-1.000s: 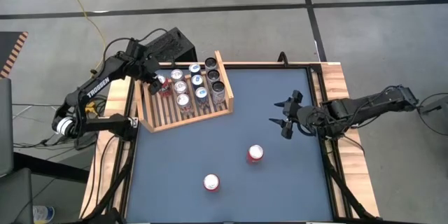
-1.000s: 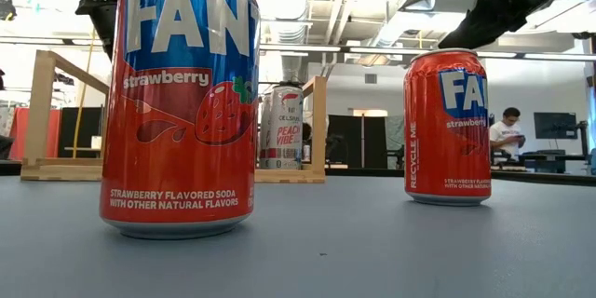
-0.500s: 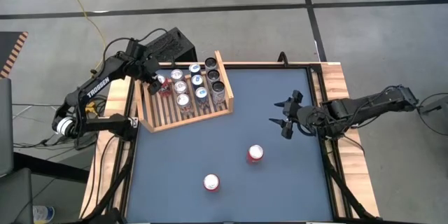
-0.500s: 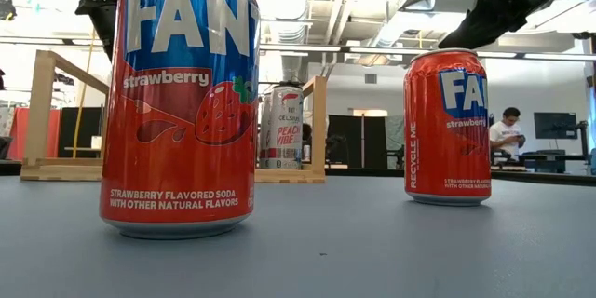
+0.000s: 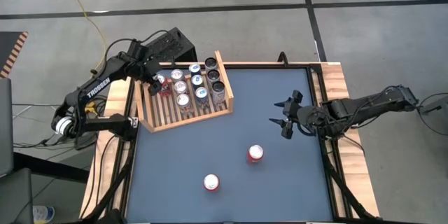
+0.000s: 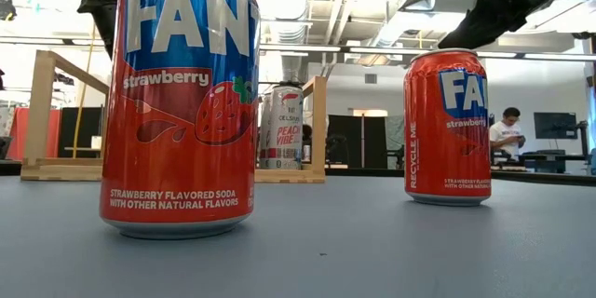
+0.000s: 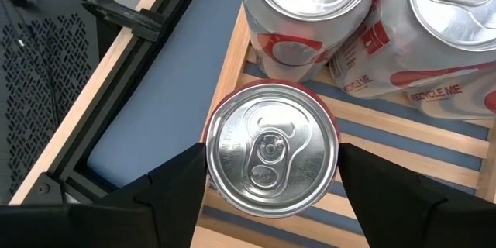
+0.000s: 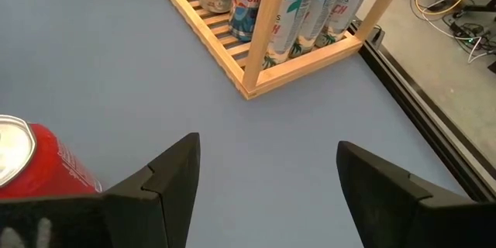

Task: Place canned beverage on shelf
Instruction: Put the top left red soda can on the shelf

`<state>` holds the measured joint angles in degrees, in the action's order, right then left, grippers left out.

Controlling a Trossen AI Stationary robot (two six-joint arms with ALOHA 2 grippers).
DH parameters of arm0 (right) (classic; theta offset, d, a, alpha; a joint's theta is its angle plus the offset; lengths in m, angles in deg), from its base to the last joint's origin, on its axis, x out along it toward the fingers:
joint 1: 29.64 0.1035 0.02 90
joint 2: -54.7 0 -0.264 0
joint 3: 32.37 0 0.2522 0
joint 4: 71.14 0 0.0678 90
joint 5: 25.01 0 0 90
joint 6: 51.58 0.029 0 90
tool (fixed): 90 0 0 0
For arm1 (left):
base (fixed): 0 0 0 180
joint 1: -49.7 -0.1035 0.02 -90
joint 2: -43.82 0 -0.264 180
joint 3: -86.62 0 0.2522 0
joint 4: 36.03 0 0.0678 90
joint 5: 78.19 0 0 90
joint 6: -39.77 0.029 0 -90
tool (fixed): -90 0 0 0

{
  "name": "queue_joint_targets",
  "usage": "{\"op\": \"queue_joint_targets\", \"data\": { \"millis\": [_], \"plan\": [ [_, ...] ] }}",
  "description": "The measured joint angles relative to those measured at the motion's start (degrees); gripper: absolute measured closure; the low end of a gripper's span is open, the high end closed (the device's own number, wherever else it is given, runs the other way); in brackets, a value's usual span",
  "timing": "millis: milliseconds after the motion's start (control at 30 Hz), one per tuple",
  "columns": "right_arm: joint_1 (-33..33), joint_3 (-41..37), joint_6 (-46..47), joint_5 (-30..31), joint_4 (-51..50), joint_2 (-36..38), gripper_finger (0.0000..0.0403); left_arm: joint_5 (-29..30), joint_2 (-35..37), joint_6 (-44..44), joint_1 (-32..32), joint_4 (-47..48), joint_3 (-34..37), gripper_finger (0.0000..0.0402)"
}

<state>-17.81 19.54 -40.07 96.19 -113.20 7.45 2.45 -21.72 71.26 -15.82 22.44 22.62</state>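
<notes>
Now releasing a can into the shelf (image 5: 186,115), upper left.
Left hand (image 7: 271,172) fingers straddle the red can (image 7: 271,149); spread fully, lift straight. Right hand (image 5: 283,114) apart, idle.

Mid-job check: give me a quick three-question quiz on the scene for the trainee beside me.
1. True or false: two red cans stand on the blue table, outside the shelf.
2. The left tool is positioned over: A) a red can inside the shelf, B) the black box, C) bare table.
3. Fill in: the right tool is ____, with nothing between its fingers.
Key: 1 true; 2 A; 3 open.
</notes>
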Motion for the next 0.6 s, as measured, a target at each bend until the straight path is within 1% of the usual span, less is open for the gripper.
{"op": "queue_joint_targets", "data": {
  "millis": [267,600],
  "plan": [
    [0.0,0.0,-0.9,0.02,0.02,0.0,0.0127,4.31,-0.15,-2.01,1.78,3.73,-2.8,0.0133],
    [0.0,0.0,-1.09,0.02,0.0,0.0,0.0127,4.56,-0.09,-3.99,1.95,3.98,-3.32,0.0133]
  ]
}}
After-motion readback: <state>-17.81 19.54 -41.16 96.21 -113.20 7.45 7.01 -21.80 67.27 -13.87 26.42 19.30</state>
